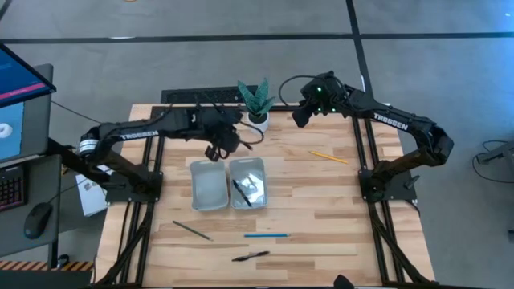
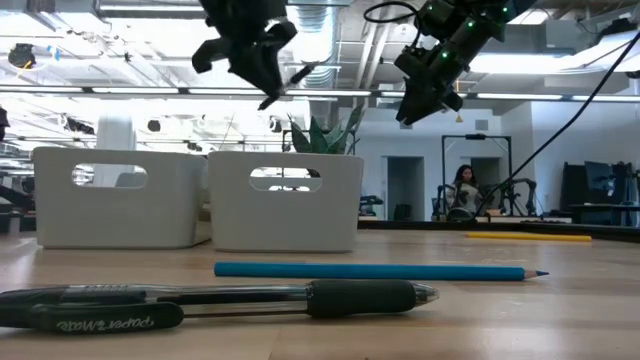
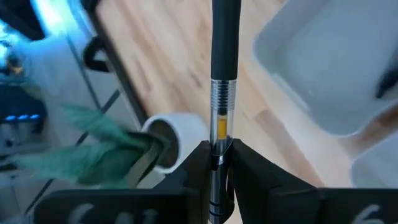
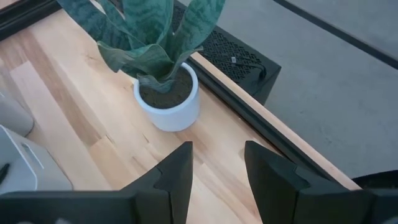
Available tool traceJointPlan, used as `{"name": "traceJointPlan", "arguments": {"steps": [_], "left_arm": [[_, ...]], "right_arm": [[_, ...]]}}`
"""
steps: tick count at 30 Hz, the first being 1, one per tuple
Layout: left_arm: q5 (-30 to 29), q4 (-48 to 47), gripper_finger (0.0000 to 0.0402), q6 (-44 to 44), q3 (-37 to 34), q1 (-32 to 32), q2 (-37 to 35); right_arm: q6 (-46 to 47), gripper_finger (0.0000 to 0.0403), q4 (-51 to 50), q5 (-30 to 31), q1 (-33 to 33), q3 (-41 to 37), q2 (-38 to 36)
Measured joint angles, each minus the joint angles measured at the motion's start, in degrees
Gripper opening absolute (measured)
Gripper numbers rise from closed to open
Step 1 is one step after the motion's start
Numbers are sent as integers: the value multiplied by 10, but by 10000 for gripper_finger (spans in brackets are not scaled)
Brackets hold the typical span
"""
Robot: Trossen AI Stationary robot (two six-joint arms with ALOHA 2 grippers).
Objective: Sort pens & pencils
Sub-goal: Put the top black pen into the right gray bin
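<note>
Left gripper [image 3: 217, 158] raised, fingers clamped — right gripper [image 4: 217, 171] raised, fingers apart.

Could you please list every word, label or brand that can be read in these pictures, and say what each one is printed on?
"TROSSEN": white letters on the left arm, high view.
"TROSSEN": white letters on the right arm, high view.
"PaperMate": on the clip of the black pen lying nearest the low camera; it reads upside down there.
The monitor beside the table shows graphics too small to read.
No other text is legible.
</note>
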Motion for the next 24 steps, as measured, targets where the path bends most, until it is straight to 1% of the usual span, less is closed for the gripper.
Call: {"name": "traceJointPlan", "arguments": {"steps": [8,13,17,20,24], "left_arm": [[-14,-1,40,42,0,-53,63],[-12,2,40,43,0,-81,90],[-2,24,41,5,0,-94,98],[2,17,41,-21,0,-103,104],[4,-5,41,-49,-1,-116,131]], "right_arm": [[-5,166,-13,0,16,0,0],[-5,169,-25,0,24,0,0],[-5,168,-31,0,30,0,0],[-5,166,-35,0,34,0,0],[-5,167,-38,0,39,0,0]]}}
